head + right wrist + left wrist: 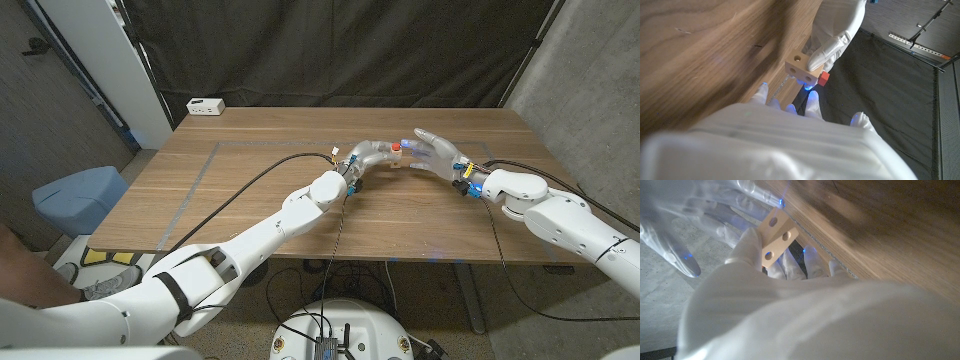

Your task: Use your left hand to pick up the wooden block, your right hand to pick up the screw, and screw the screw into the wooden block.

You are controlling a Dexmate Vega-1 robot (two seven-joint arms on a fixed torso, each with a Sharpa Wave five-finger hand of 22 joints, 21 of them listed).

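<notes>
While both arms meet above the brown wooden tabletop (250, 190), the left robot hand (372, 155) grips the pale rectangular wooden block with round holes (801, 69) between thumb and fingers, clear of the surface. A small red-headed screw (824, 77) sits at the block's far end. The right robot hand (436, 152) faces the block with fingers spread; it does not hold the screw.

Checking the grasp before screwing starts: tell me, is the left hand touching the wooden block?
Touching. The right wrist view shows the left hand with a fingertip pressed on the wooden block; the left wrist view shows fingers around it.
</notes>
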